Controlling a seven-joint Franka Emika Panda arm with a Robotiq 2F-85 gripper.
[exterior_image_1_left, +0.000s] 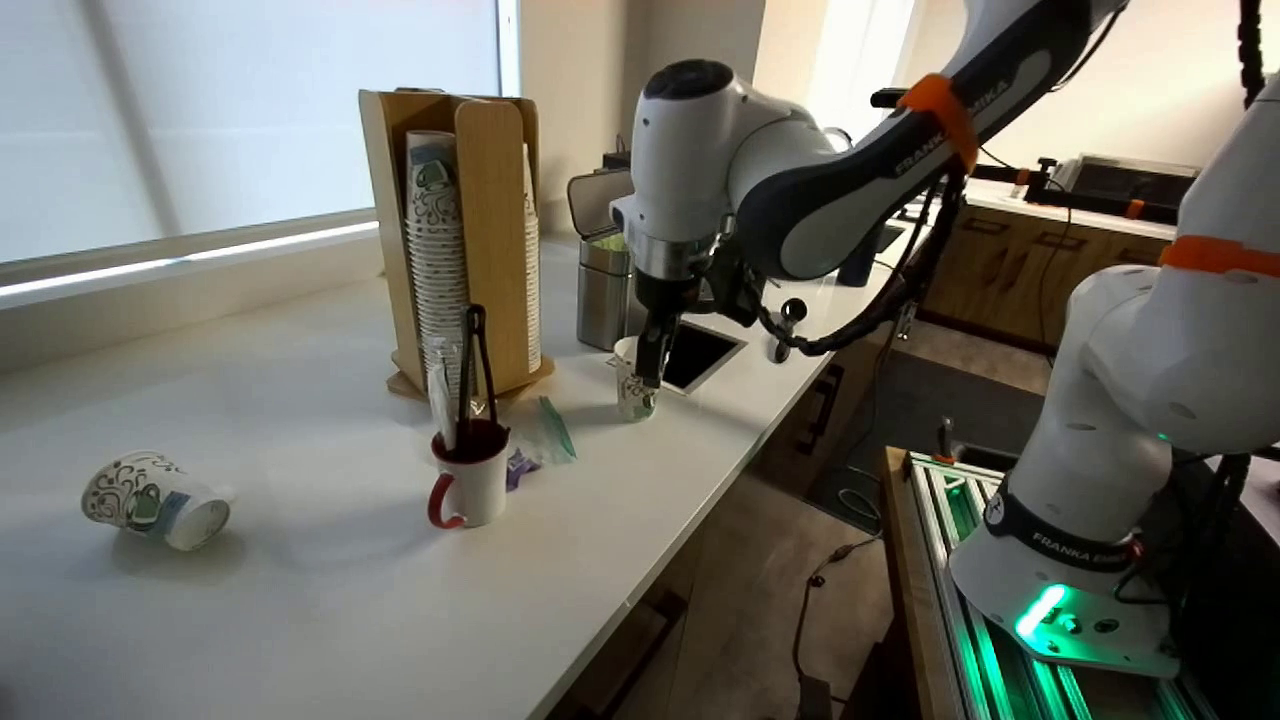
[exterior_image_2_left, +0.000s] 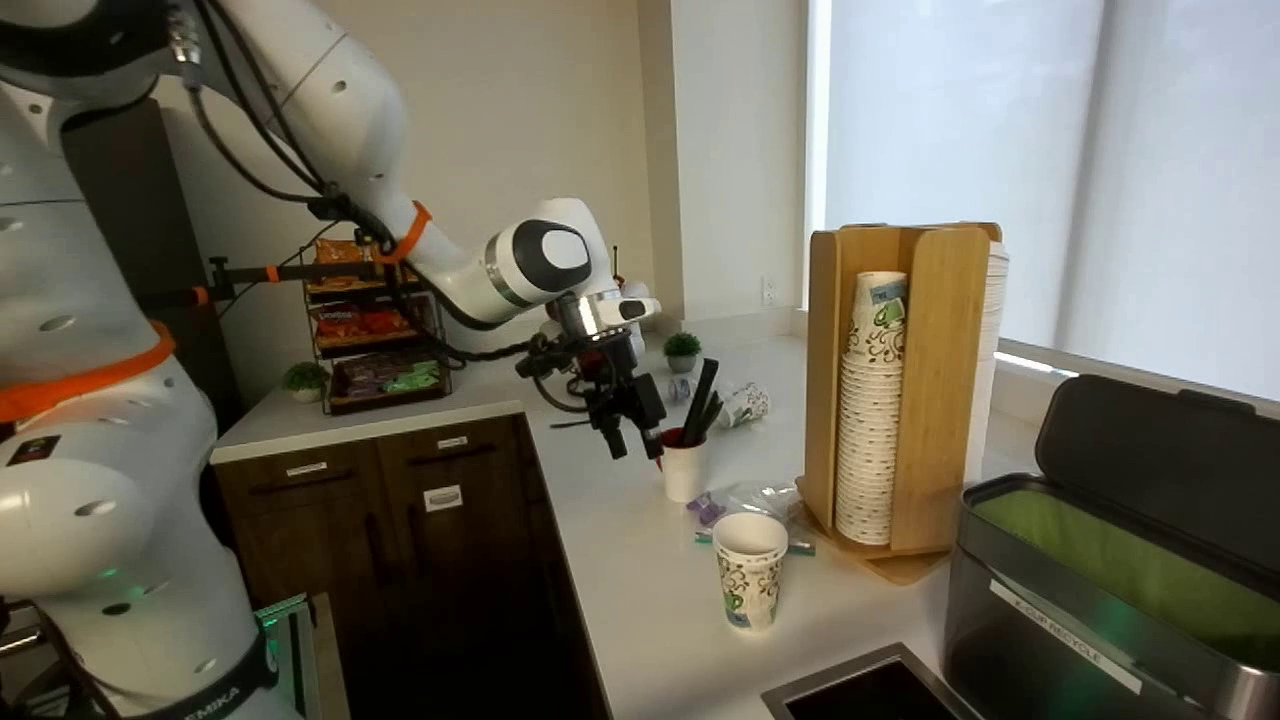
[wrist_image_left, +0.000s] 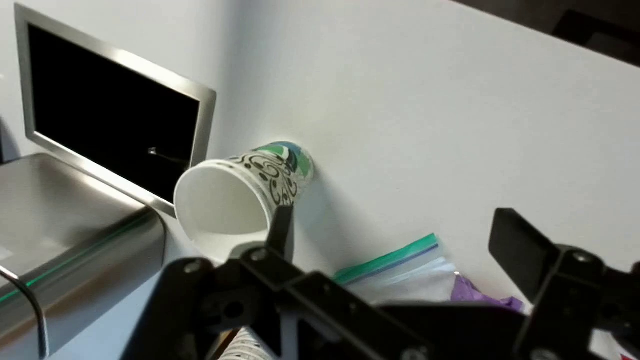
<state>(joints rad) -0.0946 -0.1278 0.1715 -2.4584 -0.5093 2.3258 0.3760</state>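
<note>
Nearest of all is the gripper (wrist_image_left: 394, 230), hanging above the counter (exterior_image_2_left: 650, 620) with its fingers spread wide and nothing held between them. Near it a paper cup (exterior_image_2_left: 752, 590) stands upright on the counter; in the wrist view one finger crosses its rim, but an exterior view shows a gap, so I'd call them apart. It looks light: a low sideways sweep could topple it, and with the metal-rimmed hole (wrist_image_left: 130, 62) just beside it, it might tumble in. A clear bag (wrist_image_left: 407, 280) and a purple wrapper (wrist_image_left: 472, 294) lie near the cup as well; a fingertip dipping too low could snag the loose plastic. Farther along, black handles (exterior_image_2_left: 699, 402) poke up from a mug (exterior_image_1_left: 485, 490), and the gripper swung that way could catch them and drag it over. Farther out stand the cup rack (exterior_image_1_left: 492, 220) and the bin (exterior_image_2_left: 1030, 670), its lid up. Well away, a second cup (exterior_image_1_left: 140, 500) lies on its side, likely to roll if bumped.
</note>
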